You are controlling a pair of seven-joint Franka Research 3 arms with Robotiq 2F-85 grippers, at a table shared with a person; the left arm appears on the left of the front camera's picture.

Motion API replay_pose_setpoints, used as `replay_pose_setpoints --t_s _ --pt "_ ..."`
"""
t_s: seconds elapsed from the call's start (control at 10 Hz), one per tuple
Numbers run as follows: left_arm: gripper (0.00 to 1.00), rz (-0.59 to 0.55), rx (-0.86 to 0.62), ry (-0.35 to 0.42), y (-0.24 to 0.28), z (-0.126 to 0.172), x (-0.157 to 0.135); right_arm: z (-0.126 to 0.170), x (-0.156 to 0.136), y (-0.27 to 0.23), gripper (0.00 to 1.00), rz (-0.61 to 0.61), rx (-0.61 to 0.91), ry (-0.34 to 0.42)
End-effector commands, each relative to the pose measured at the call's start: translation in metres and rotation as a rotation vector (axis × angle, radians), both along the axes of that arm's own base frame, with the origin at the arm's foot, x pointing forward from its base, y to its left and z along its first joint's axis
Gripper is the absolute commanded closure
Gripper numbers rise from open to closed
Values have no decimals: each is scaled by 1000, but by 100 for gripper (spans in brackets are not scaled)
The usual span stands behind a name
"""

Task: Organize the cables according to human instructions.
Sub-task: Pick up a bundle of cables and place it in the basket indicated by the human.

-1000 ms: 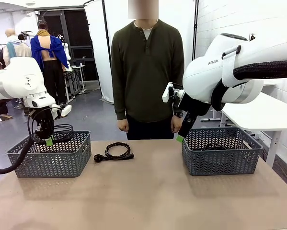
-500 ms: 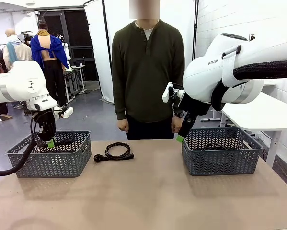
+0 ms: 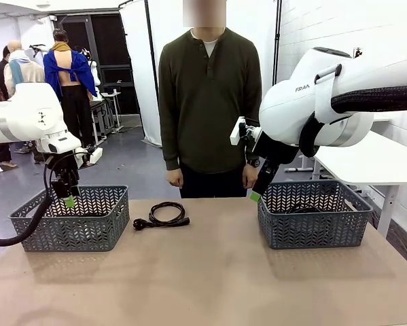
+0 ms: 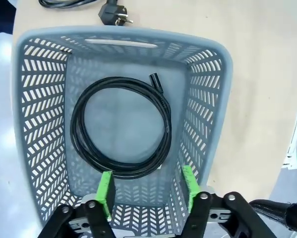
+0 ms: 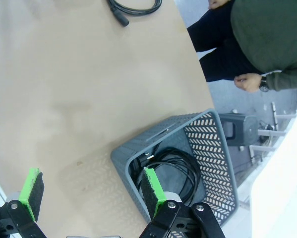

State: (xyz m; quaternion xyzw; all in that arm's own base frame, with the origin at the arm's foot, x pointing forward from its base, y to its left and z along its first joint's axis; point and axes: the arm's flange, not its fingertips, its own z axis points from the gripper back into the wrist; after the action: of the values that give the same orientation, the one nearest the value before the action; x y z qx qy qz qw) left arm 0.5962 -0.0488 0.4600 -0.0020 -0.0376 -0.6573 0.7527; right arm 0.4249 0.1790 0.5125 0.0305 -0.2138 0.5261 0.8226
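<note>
The left gripper [image 4: 146,182] is held above the left basket [image 3: 87,229] with its jaws spread and nothing between the pads. 1 coiled cable [image 4: 78,131] lies flat on that basket's floor, clear of the walls. The step in hand is judged to be the withdrawal after a drop. It is best done by a straight lift, so that the fingers are kept away from the near rim and the coil is not dragged.

Between the 2 baskets, 1 more cable [image 3: 169,221] is seen loose on the table [image 3: 203,292], its plug turned toward the left basket. It should be taken at the bundled loops, not at the plug, so that the coil is kept together. Its basket should be chosen only once the person [image 3: 210,102] gives a sign; both of the person's hands hang at the sides, so no instruction can be read.

In the right basket [image 3: 312,231], black cable [image 5: 175,166] is already gathered. The right gripper [image 5: 91,191] hangs over that basket's corner, jaws wide apart and empty. Nothing is seen to block the path to the loose cable.
</note>
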Motion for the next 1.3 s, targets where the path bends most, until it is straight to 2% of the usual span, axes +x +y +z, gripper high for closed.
replay_pose_setpoints --t_s 0.0,0.4,0.5,0.6,1.2 --pt "0 15 24 4 -3 10 -3 -1 0 0 0 -4 -2 2" --pt "0 37 7 14 -6 16 -12 -1 0 0 0 -4 -2 2" --pt "0 80 -103 -24 -8 19 -18 -1 0 0 0 -4 -2 2" --pt "0 13 9 8 -6 12 -6 -1 0 0 0 -4 -2 2" --pt "0 13 9 8 -6 12 -6 -1 0 0 0 -4 -2 2"
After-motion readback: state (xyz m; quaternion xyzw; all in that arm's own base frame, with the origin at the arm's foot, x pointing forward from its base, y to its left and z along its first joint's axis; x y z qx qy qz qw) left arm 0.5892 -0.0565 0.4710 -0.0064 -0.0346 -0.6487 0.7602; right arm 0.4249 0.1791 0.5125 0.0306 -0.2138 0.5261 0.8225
